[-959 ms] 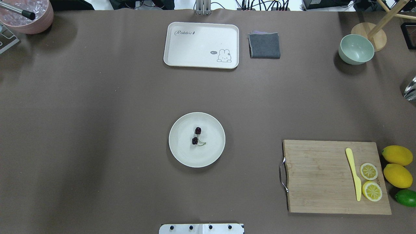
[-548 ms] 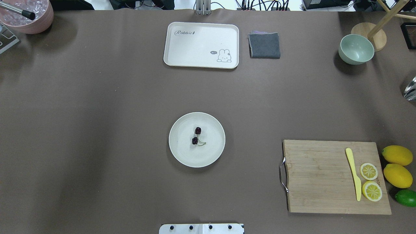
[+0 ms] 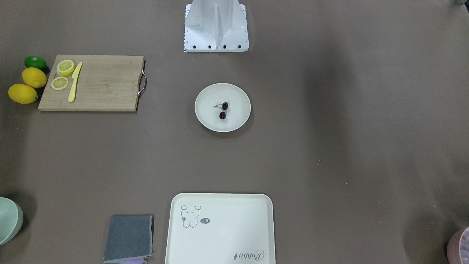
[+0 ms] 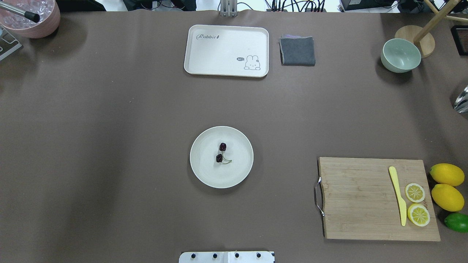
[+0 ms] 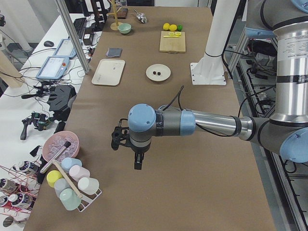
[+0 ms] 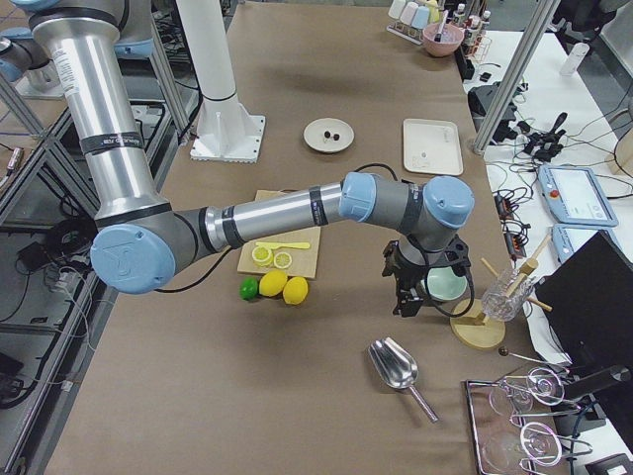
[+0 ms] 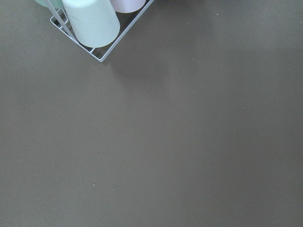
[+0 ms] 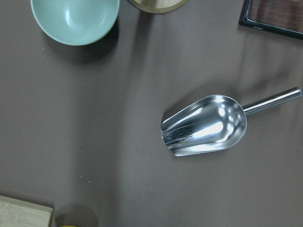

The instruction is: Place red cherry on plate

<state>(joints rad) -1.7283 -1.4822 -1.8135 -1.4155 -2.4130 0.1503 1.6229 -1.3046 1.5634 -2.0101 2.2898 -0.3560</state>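
Note:
The red cherry [image 4: 219, 158] is a pair of tiny dark fruits on a thin greenish stem, and it lies in the middle of the off-white round plate [image 4: 204, 173] at the table's centre. The front-facing view shows the same cherry [image 3: 222, 115] on the plate [image 3: 207, 119]. Neither gripper is near it. My left gripper [image 5: 137, 161] hangs over bare table at the left end, seen only in the exterior left view, so I cannot tell its state. My right gripper [image 6: 406, 302] hovers beside the green bowl at the right end, and I cannot tell its state either.
A cream rabbit tray [image 4: 226, 50] and a grey folded cloth [image 4: 297, 51] lie at the far side. A cutting board [image 4: 376, 199] with a yellow knife, lemon slices and whole lemons sits front right. A pale green bowl [image 4: 400, 55], a metal scoop [image 8: 203, 125] and a cup rack [image 7: 90, 23] stand at the ends.

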